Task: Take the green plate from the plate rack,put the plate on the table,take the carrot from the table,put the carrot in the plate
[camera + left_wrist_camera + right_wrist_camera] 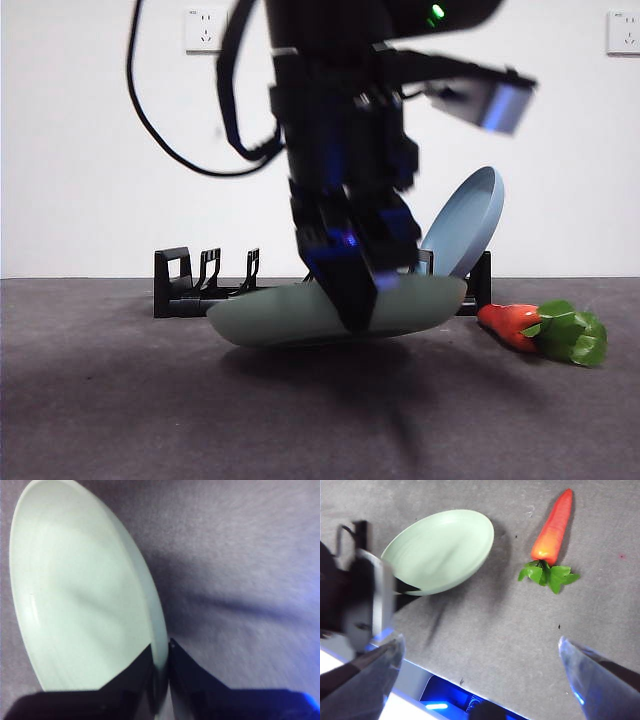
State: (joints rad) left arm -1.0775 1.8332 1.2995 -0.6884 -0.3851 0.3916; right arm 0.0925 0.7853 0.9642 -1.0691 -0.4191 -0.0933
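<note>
My left gripper is shut on the rim of the green plate and holds it nearly level, low over the table in front of the plate rack. The left wrist view shows both jaws pinching the plate's rim. The carrot lies on the table to the right of the plate, leaves pointing right. My right gripper is open and empty, high above the table, looking down on the green plate and the carrot.
A blue plate leans in the right end of the rack, behind the left arm. The rack's left slots stand empty. A white wall with sockets is behind. The left arm shows blurred in the right wrist view.
</note>
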